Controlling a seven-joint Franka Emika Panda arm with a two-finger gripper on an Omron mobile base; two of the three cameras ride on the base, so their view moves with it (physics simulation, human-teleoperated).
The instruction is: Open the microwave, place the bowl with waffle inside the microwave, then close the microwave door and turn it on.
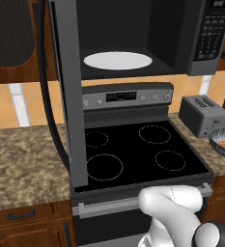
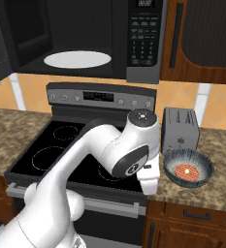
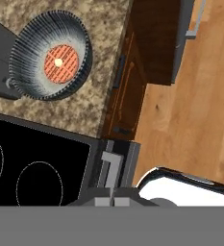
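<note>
The microwave door (image 1: 68, 91) stands swung wide, leaving the microwave (image 2: 85, 38) and its turntable plate (image 2: 77, 59) free to take the bowl (image 2: 188, 167). The bowl, waffle (image 2: 186, 170) inside, sits on the counter (image 2: 216, 186) beside the toaster (image 2: 180, 129). The arm's hand hangs just left of it over the stove (image 1: 138, 149) edge (likely lining up a grasp); whether the fingers are spread or closed I cannot tell.

We see the wide dark grey microwave (image 2: 85, 38) open above the black-topped stove (image 2: 71, 150), its white round turntable plate (image 2: 77, 59) bare. On the speckled stone counter (image 2: 216, 186), the small ribbed dark grey bowl (image 2: 188, 167) holding the reddish-orange waffle (image 2: 186, 171) sits just before the small grey toaster (image 2: 180, 130).
</note>
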